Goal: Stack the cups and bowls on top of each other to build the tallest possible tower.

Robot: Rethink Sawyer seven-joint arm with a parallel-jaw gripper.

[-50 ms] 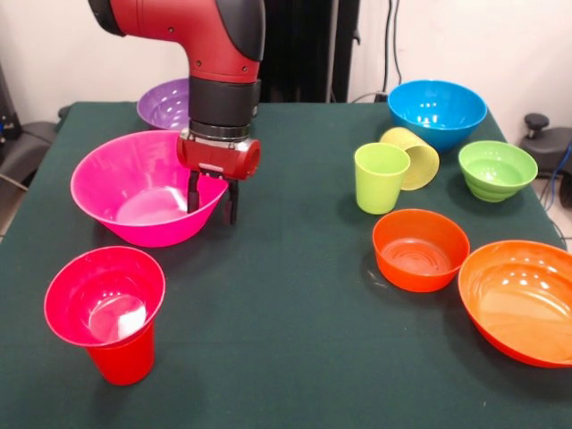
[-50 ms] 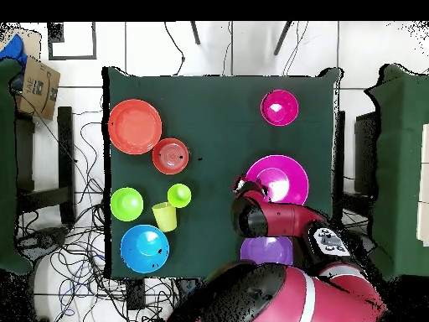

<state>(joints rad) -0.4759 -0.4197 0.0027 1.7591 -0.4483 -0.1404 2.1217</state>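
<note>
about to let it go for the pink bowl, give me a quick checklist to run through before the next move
1. Hand at the large pink bowl: ok, its fingers straddle the bowl's rim on the side toward the table's middle.
2. Hand closed on the rim: not ok, the fingers look apart.
3. Pink bowl free of other items: ok, nothing inside it; the purple bowl sits behind it, apart.
4. Tower base: ok, a small magenta bowl sits in the upright red cup.
5. Cups upright: not ok, the pale yellow cup lies on its side against the lime green cup.
6. Path from bowl to red cup: ok, bare cloth between.
</note>
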